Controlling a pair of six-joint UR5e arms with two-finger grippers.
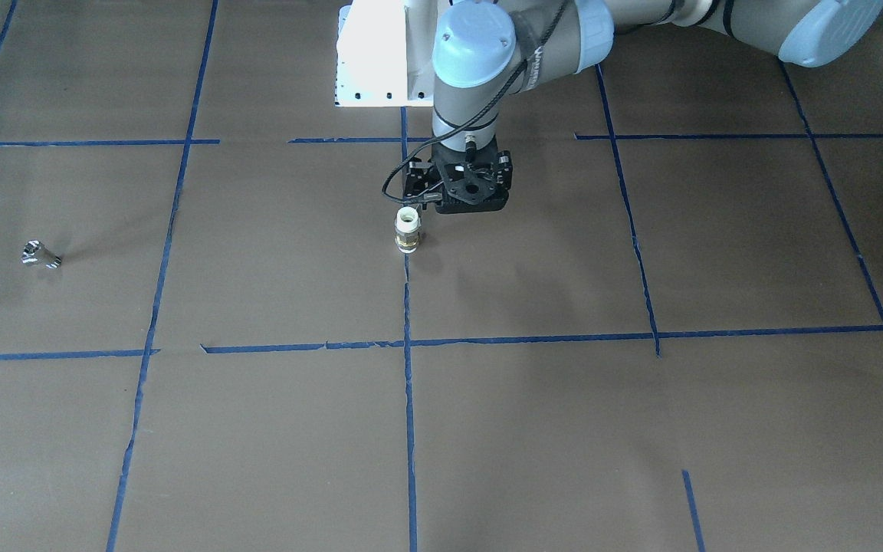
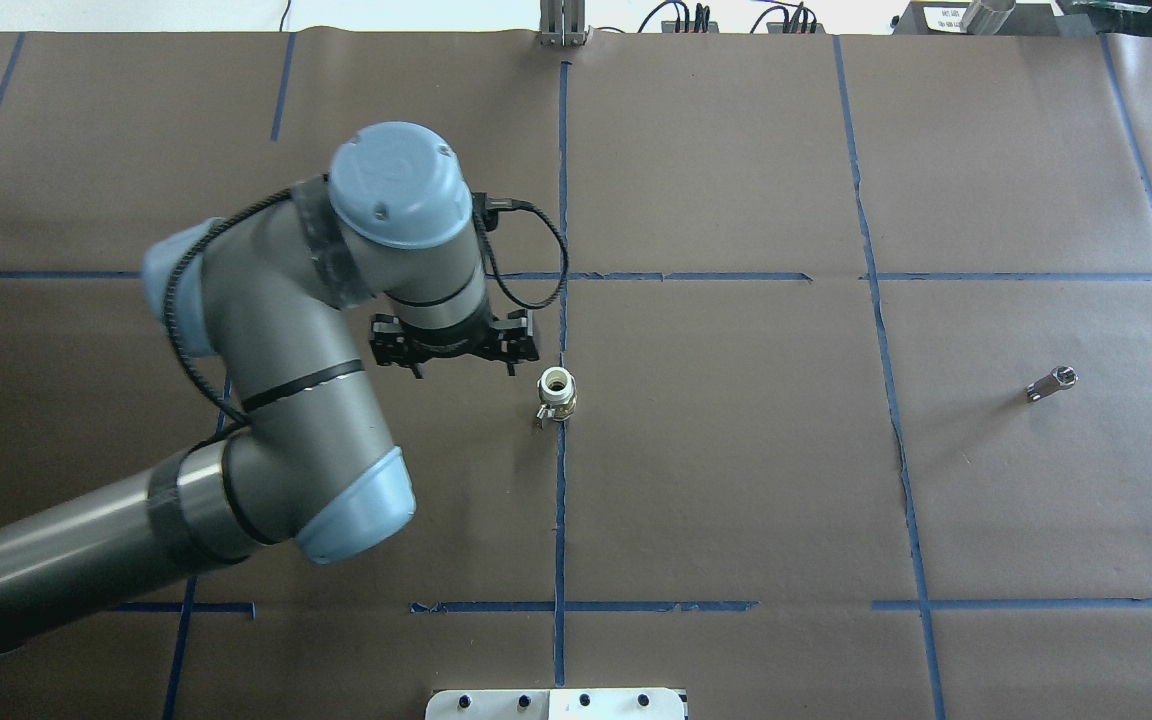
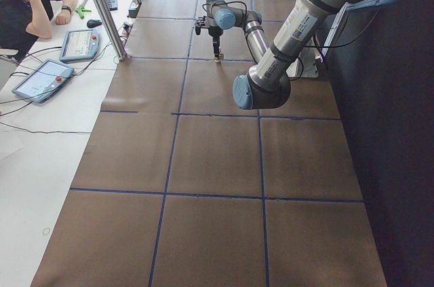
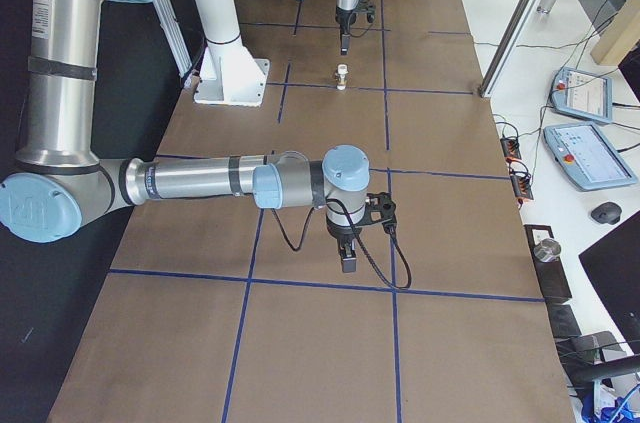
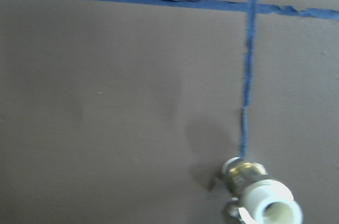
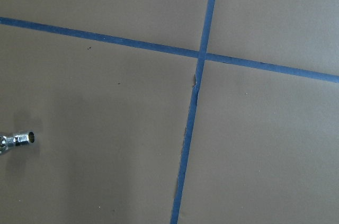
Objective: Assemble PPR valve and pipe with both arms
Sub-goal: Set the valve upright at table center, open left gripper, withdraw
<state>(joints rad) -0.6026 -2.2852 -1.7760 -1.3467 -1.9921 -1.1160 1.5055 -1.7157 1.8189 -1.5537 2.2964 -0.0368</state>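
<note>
The PPR valve (image 2: pixel 556 392), white plastic with a brass body, stands upright on a blue tape line at mid-table; it also shows in the front view (image 1: pixel 407 230) and low in the left wrist view (image 5: pixel 262 197). My left gripper (image 1: pixel 463 203) points straight down just to the robot's left of the valve, apart from it and holding nothing. Its fingertips are wide apart. The metal pipe fitting (image 2: pixel 1051 383) lies alone far to the right (image 1: pixel 41 254) and shows in the right wrist view (image 6: pixel 18 139). My right gripper (image 4: pixel 347 258) shows only in the exterior right view, pointing down; I cannot tell whether it is open or shut.
Brown paper with blue tape lines (image 2: pixel 561 500) covers the table. A white mounting plate (image 1: pixel 376 57) sits at the robot's base. An operator (image 3: pixel 27 2) with tablets sits beyond the table's far edge.
</note>
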